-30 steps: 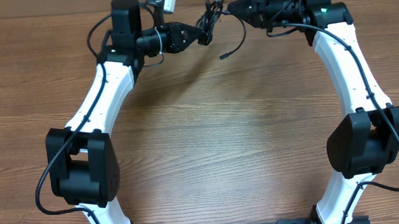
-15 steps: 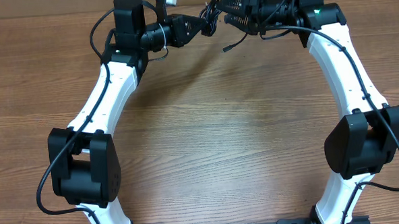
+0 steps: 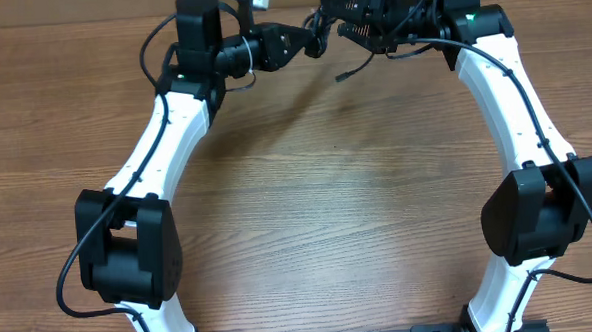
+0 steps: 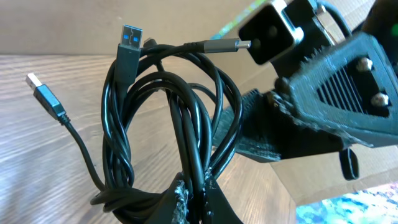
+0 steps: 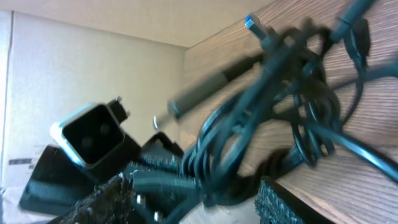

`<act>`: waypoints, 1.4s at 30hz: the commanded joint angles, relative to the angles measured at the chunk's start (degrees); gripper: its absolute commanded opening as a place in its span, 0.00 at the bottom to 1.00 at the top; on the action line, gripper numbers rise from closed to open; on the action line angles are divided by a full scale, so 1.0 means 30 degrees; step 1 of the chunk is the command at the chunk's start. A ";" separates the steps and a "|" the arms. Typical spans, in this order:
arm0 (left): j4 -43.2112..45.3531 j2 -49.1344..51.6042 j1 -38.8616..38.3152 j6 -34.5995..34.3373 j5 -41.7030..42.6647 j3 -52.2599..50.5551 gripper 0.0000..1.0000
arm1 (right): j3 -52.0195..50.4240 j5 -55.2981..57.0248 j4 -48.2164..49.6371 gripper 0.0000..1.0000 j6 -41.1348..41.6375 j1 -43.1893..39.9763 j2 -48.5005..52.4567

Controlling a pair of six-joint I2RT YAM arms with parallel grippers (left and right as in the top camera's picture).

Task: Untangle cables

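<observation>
The cables (image 3: 319,30) are a tangled bunch of thin black cords held up at the far edge of the table. My left gripper (image 3: 308,41) is shut on the bunch from the left. In the left wrist view the cables (image 4: 168,118) loop upward out of my left gripper (image 4: 196,190), with USB plugs (image 4: 129,38) sticking out at the top. My right gripper (image 3: 343,20) stands open against the bunch from the right. In the blurred right wrist view, strands of the cables (image 5: 267,106) run between the spread fingers of the right gripper (image 5: 199,196). One loose plug end (image 3: 342,76) dangles below.
A cardboard wall (image 3: 89,7) runs along the far edge of the wooden table (image 3: 308,206), right behind both grippers. The white arms (image 3: 164,132) curve along both sides of the table. The left wrist's camera (image 5: 93,134) sits close to my right fingers.
My right gripper has opened and moved left onto the bunch. The left gripper has shifted a little right and back with the cables. The dangling end swung slightly.
</observation>
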 commanded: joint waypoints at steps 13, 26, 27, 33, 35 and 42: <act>0.0255 -0.0182 -0.0474 -0.0007 0.0117 0.0058 0.04 | 0.0138 0.1158 0.0226 0.06 0.0503 0.0372 -0.0357; 0.0248 -0.0182 -0.0474 -0.0007 0.0117 0.0058 0.04 | 0.0138 0.1166 0.0350 0.04 0.0503 0.0372 -0.0357; 0.0248 -0.0182 -0.0474 -0.0007 0.0117 0.0066 0.04 | 0.0138 0.1173 0.0372 0.04 0.0503 0.0372 -0.0357; 0.0197 -0.0182 -0.0372 0.0000 0.0124 0.0058 0.04 | 0.0138 0.1173 0.0714 0.04 0.0481 0.0364 -0.0357; 0.0036 -0.0182 -0.0160 0.0015 0.0131 0.0058 0.04 | 0.0138 0.1180 0.0787 0.04 0.0481 0.0233 -0.0357; -0.1843 -0.0182 0.1479 0.0845 0.0750 0.0058 0.04 | 0.0138 0.1253 0.0787 0.04 0.0481 -0.0605 -0.0357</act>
